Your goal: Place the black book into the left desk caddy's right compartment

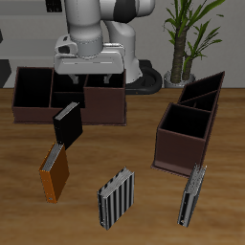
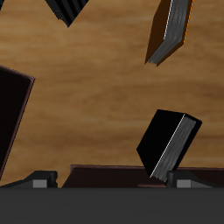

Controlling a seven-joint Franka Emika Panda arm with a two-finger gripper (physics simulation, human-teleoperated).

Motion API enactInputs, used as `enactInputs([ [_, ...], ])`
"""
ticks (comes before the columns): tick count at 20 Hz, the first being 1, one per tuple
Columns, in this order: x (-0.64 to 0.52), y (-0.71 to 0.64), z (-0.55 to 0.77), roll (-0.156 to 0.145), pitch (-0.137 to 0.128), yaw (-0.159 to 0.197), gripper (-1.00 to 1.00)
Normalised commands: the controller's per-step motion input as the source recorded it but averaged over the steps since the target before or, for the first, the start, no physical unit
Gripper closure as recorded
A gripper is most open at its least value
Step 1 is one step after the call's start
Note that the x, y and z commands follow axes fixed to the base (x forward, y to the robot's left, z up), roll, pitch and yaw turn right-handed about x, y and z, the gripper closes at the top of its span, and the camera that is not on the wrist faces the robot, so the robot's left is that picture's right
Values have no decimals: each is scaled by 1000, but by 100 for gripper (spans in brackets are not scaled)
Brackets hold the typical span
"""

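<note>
The black book [image 1: 67, 124] stands tilted on the table just in front of the broadside caddy, its pale page edge visible in the wrist view [image 2: 166, 144]. My gripper [image 1: 88, 84] hangs above it, open and empty. In the wrist view the gripper [image 2: 111, 179] has its fingers wide apart, and the book sits close to one fingertip [image 2: 184, 181], not between them. The left desk caddy [image 1: 206, 96] is the broadside one, right behind the black book. Its large right compartment [image 1: 185, 129] is at its right end and is empty.
The broadside caddy [image 1: 29, 113] stands right behind the black book. An orange-brown book [image 1: 54, 172], a grey-and-black striped book [image 1: 117, 198] and another thin book [image 1: 194, 196] stand nearer the table's front edge. A potted plant [image 1: 187, 38] is at the back.
</note>
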Motion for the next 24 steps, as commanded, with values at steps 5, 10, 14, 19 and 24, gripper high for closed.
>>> enactInputs([
  [5,-73,-372,-41,-20,-10,-37,-100],
  [10,-4,-655,-2,-43,-40,-58,-100],
  [14,94,-456,-88,-45,-24,-27,-100],
  [19,111,-185,-201,-37,-3,1,-100],
  [24,79,-36,-384,-18,5,-14,-100],
])
